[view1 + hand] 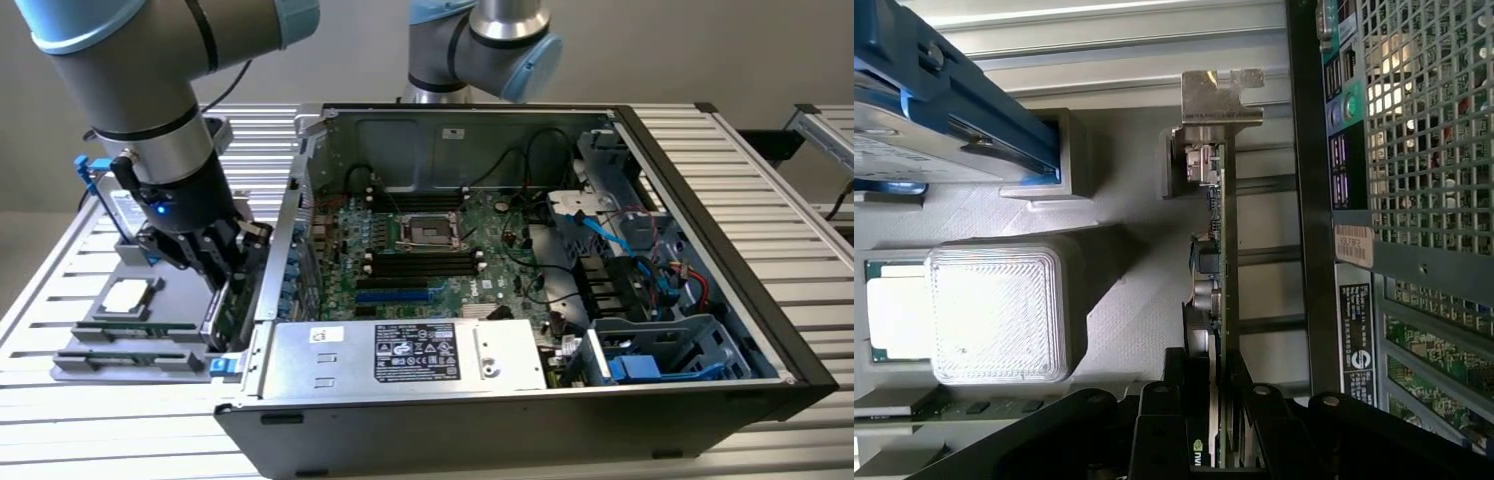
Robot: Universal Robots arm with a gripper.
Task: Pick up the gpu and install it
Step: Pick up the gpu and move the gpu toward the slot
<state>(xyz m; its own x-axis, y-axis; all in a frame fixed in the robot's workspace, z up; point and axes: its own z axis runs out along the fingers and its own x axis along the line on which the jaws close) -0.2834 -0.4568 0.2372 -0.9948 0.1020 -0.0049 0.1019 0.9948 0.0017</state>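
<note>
The gpu (1222, 250) appears edge-on in the wrist view as a thin green board with its silver end bracket (1222, 95) farthest from the fingers. My gripper (1219, 405) is opening around it, one black finger (1159, 410) by each face. In the exterior view the gpu (238, 305) is upright between the gripper's fingers. The card is just outside the open computer case (721, 200), over the grey parts tray (134, 345) at the exterior view's left. Whether the card's lower edge touches the tray I cannot tell.
The case lies open with its motherboard (414, 250) and silver power supply (414, 355) exposed. Its perforated rear panel (1419, 150) is close beside the card. The tray holds a processor (130, 295), memory sticks and a hard drive in blue rails (944, 120). A second arm (481, 40) stands behind the case.
</note>
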